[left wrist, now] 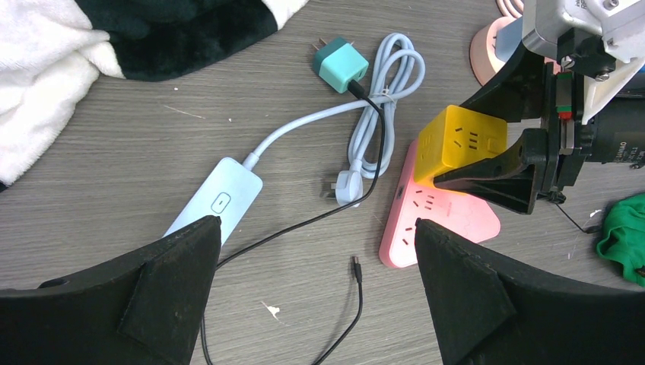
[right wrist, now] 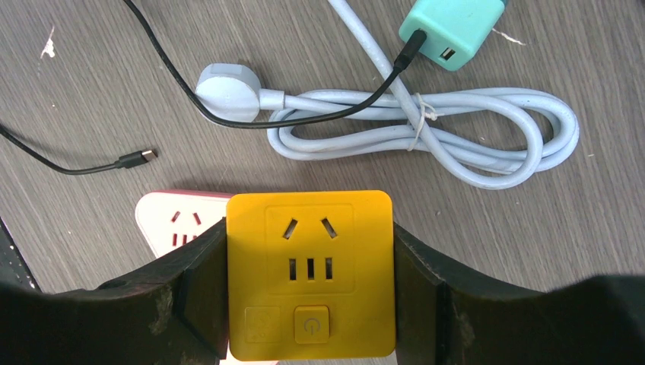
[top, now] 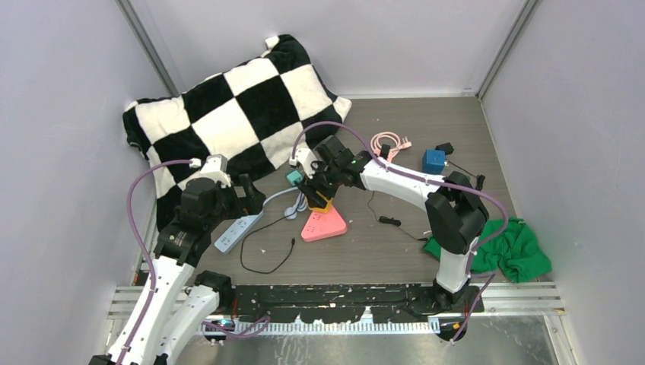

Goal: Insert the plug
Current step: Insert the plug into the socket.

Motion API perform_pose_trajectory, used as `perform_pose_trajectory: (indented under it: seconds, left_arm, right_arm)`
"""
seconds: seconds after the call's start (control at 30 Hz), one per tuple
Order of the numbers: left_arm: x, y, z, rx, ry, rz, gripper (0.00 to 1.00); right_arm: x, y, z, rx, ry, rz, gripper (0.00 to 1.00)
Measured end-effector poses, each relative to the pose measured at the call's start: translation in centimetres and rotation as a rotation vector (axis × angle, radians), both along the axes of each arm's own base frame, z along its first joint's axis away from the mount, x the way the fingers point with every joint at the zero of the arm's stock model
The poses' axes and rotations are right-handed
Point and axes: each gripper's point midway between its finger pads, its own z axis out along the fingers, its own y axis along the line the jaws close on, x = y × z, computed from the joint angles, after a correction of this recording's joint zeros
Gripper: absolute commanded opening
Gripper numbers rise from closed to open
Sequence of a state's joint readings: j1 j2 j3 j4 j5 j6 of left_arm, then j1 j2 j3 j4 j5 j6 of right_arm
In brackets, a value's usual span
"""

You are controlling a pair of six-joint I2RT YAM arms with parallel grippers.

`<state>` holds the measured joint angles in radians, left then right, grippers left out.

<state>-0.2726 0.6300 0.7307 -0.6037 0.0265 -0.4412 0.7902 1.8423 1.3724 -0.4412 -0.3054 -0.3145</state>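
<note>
the right hand (right wrist: 310, 258) is clamped on two opposite side faces of the yellow cube socket (right wrist: 310, 228), which hangs over the pink power strip (right wrist: 171, 220) on the surface (right wrist: 91, 91); contact is unclear. the cube looks rigid, light and smooth, so a square grip on flat faces should resist slipping. the left hand (left wrist: 316, 236) hangs spread, empty, left of the pink power strip.

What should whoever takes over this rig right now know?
Left gripper: open, empty, above the light-blue strip.
Right gripper: closed on the yellow cube socket, at the pink strip.
Lying loose: teal charger and the white plug of the light-blue strip.
Done: cube grasped.
Left: seat it in the pink strip. These views don't show whether it is already in.
</note>
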Motion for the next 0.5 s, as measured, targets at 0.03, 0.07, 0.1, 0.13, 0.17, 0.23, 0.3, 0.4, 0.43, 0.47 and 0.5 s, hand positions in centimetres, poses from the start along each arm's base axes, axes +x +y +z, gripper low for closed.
perform_pose_trajectory:
  seconds: [0.03, 0.07, 0.1, 0.13, 0.17, 0.23, 0.3, 0.4, 0.43, 0.47, 0.5]
  left_arm:
    - [0.00, 0.00, 0.00, 0.000, 0.000, 0.000, 1.00]
    - [0.00, 0.00, 0.00, 0.000, 0.000, 0.000, 1.00]
    - [0.00, 0.00, 0.00, 0.000, 0.000, 0.000, 1.00]
    - [0.00, 0.00, 0.00, 0.000, 0.000, 0.000, 1.00]
    - [0.00, 0.00, 0.00, 0.000, 0.000, 0.000, 1.00]
    - [0.00, 0.00, 0.00, 0.000, 0.000, 0.000, 1.00]
    - [0.00, 0.00, 0.00, 0.000, 0.000, 0.000, 1.00]
    - [0.00, 0.00, 0.00, 0.000, 0.000, 0.000, 1.00]
    - [0.00, 0.00, 0.00, 0.000, 0.000, 0.000, 1.00]
    - [0.00, 0.00, 0.00, 0.000, 0.000, 0.000, 1.00]
    - [0.00, 0.00, 0.00, 0.000, 0.000, 0.000, 1.00]
  right_arm:
    - [0.02, 0.04, -0.02, 0.002, -0.001, -0.001, 0.20]
    - [0.07, 0.14, 0.02, 0.008, -0.003, -0.001, 0.20]
    - [0.12, 0.21, 0.02, 0.012, -0.006, -0.001, 0.20]
    - [0.17, 0.28, 0.03, 0.016, -0.008, -0.001, 0.20]
    - [0.18, 0.29, 0.04, 0.016, -0.008, -0.001, 0.20]
    - [0.19, 0.28, 0.04, 0.016, -0.009, -0.001, 0.20]
    - [0.18, 0.26, 0.05, 0.014, -0.009, 0.000, 0.20]
    - [0.17, 0.19, 0.06, 0.010, -0.010, 0.003, 0.20]
    - [0.18, 0.16, 0.04, 0.008, -0.011, 0.003, 0.20]
    - [0.21, 0.15, 0.04, 0.007, -0.013, 0.004, 0.20]
    - [0.24, 0.13, 0.03, 0.006, -0.015, 0.003, 0.20]
